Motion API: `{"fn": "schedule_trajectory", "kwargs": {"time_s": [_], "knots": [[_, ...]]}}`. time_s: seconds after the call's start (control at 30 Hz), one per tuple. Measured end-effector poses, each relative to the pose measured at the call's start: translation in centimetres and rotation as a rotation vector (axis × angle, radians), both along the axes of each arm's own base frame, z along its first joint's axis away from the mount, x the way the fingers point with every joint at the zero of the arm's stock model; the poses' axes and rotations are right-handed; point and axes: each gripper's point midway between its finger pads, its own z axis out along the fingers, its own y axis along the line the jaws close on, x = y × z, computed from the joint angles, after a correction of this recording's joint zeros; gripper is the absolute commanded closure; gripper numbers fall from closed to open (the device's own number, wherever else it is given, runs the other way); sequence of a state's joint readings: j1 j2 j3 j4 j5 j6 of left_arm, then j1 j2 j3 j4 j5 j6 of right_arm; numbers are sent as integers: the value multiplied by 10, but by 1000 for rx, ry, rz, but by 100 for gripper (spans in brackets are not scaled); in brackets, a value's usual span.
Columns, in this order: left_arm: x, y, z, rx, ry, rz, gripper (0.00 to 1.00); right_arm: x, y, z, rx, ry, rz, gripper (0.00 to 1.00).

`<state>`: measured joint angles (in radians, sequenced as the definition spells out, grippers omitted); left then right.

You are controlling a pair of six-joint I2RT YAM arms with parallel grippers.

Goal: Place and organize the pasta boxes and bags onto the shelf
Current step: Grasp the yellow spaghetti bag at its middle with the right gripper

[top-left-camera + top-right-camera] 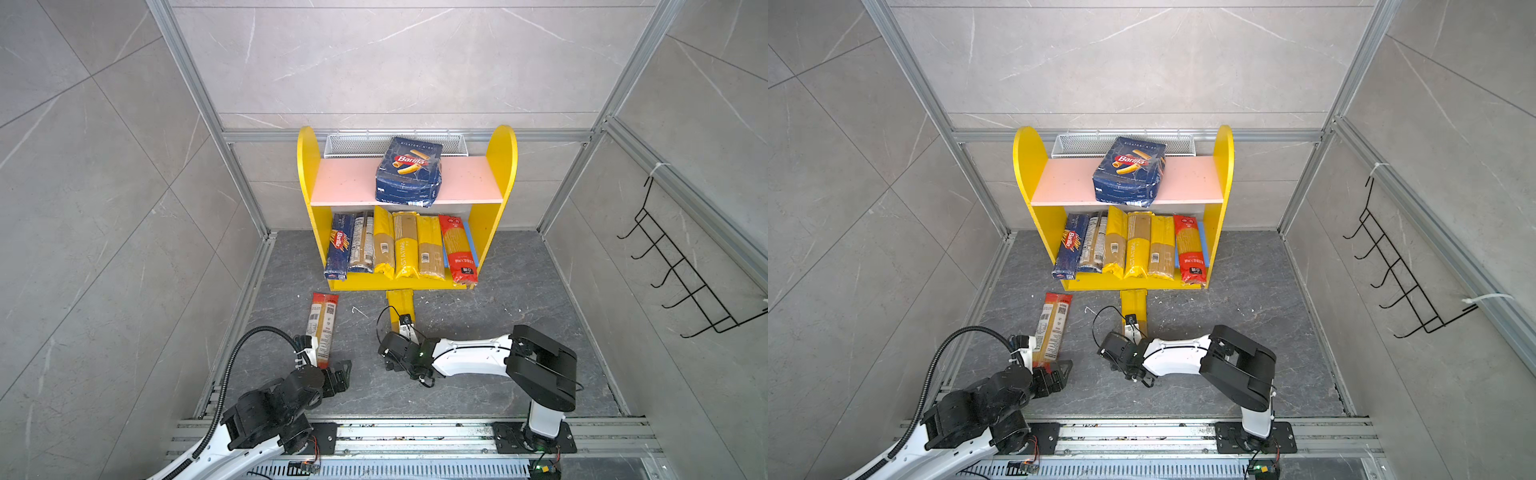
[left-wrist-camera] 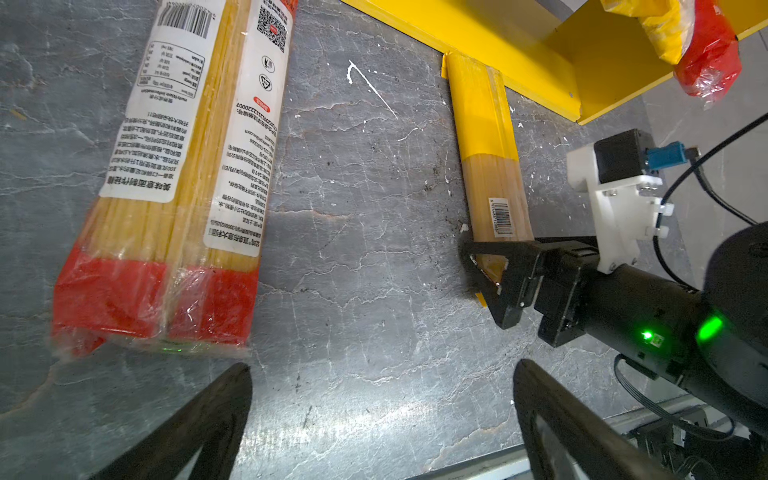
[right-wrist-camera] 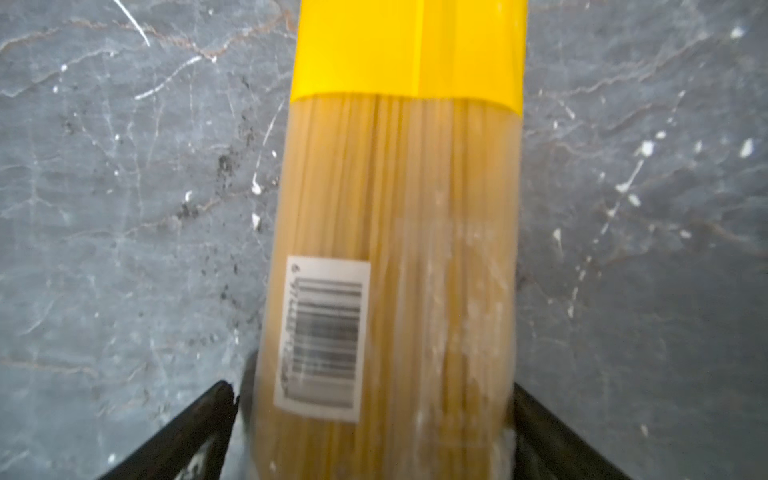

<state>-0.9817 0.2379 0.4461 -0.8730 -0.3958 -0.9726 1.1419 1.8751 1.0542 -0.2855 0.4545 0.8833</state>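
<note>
Your right end effector [image 3: 371, 388] stood released, jaws spread to either side of the near end of the yellow-ended spaghetti bag [image 3: 395, 187]. That bag lay flat on the grey surface [image 1: 519, 332]. Its long axis ran straight from the end effector to the shelf [image 1: 503, 166], with the yellow far end against the shelf's front edge. Pale strands showed through its clear middle, barcode sticker up. Your left end effector [image 2: 382, 415] was released too, empty, just beside the near end of the red-ended bag [image 2: 183, 166]. This one lay label-up, pointing toward the shelf but stopping short. Six packs [image 1: 405, 245] lay side by side on the lower tier, the rigatoni pack [image 1: 409, 172] above.
</note>
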Motion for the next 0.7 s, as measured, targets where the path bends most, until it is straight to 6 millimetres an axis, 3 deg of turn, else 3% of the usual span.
{"fn": "schedule_trajectory", "kwargs": {"time_s": [0.23, 0.4, 0.7], "knots": [[-1, 2, -1, 3, 2, 0, 0, 6, 10, -4, -24, -59, -44, 13], [-2, 3, -2, 7, 5, 0, 0, 7, 14, -7, -20, -90, -73, 43], [-1, 5, -2, 16, 3, 6, 0, 7, 11, -5, 39, -120, -108, 69]]}}
